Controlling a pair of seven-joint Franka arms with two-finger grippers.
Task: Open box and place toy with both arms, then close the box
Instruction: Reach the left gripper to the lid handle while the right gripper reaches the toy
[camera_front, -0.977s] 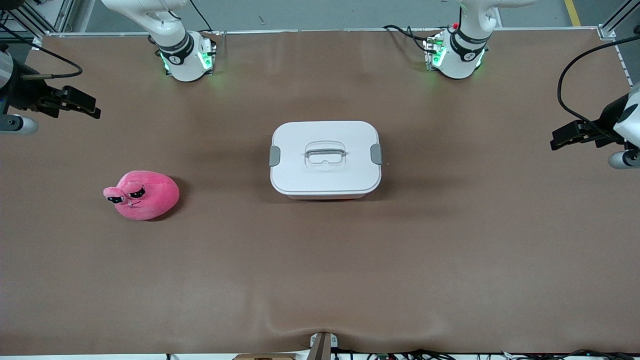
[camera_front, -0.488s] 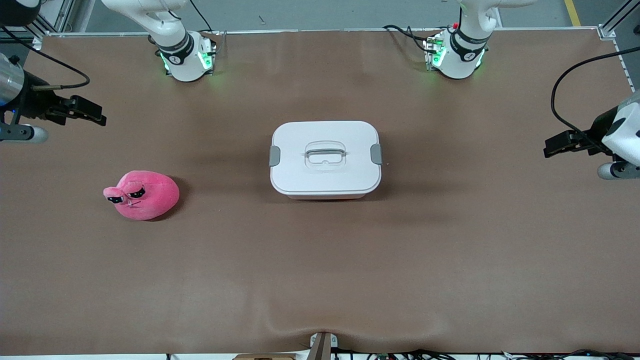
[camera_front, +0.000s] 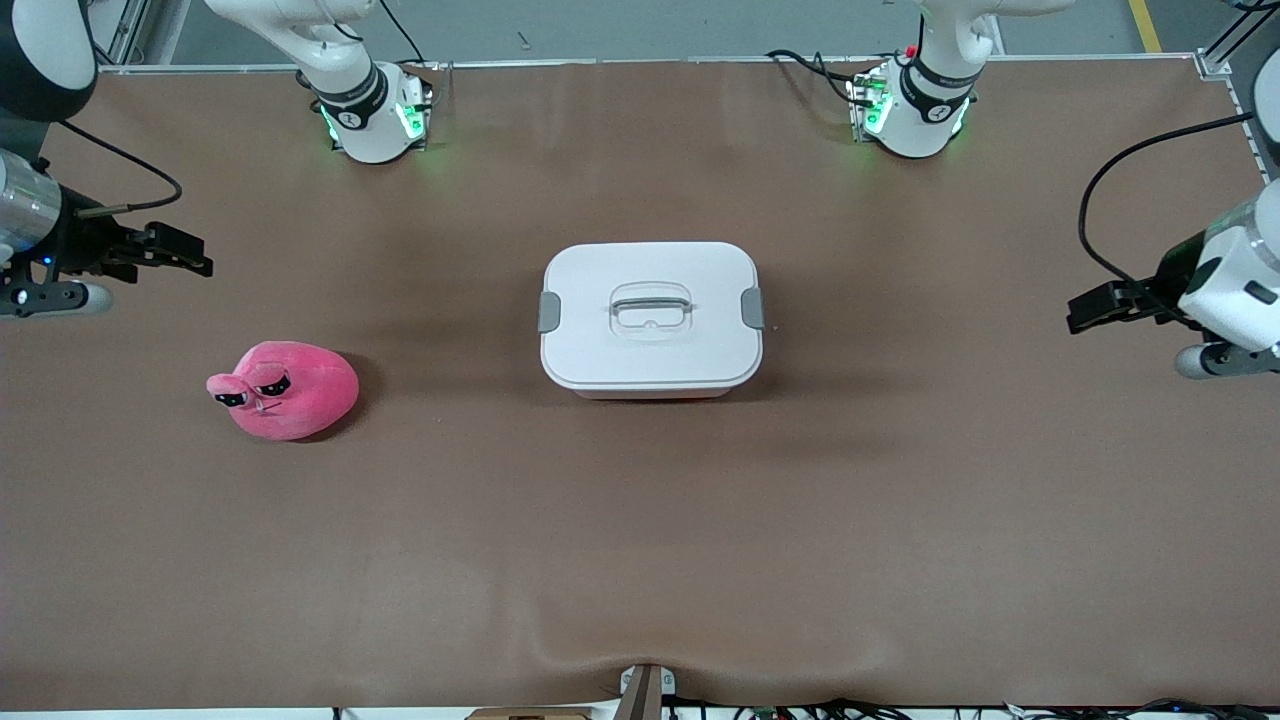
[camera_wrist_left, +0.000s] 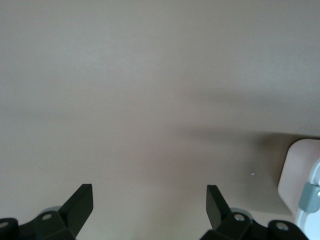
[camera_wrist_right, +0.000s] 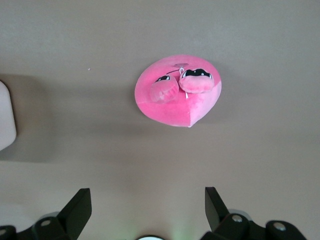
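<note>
The box (camera_front: 651, 318) sits mid-table, its white lid on, grey clips at both ends and a recessed handle (camera_front: 651, 306) in the centre. A corner of it shows in the left wrist view (camera_wrist_left: 305, 190) and an edge in the right wrist view (camera_wrist_right: 6, 117). The pink toy (camera_front: 287, 389) lies on the table toward the right arm's end, nearer the front camera than the box; it also shows in the right wrist view (camera_wrist_right: 179, 91). My right gripper (camera_front: 190, 254) is open and empty above the table at that end. My left gripper (camera_front: 1085, 307) is open and empty above the table at the left arm's end.
The brown table mat (camera_front: 640, 560) spreads wide around the box and toy. The two arm bases (camera_front: 375, 110) (camera_front: 912, 110) stand along the table's edge farthest from the front camera. A small bracket (camera_front: 645, 690) sits at the edge nearest the camera.
Both grippers have come in toward the table's middle and lower. The left gripper has moved toward the box's end. The box and toy have not moved.
</note>
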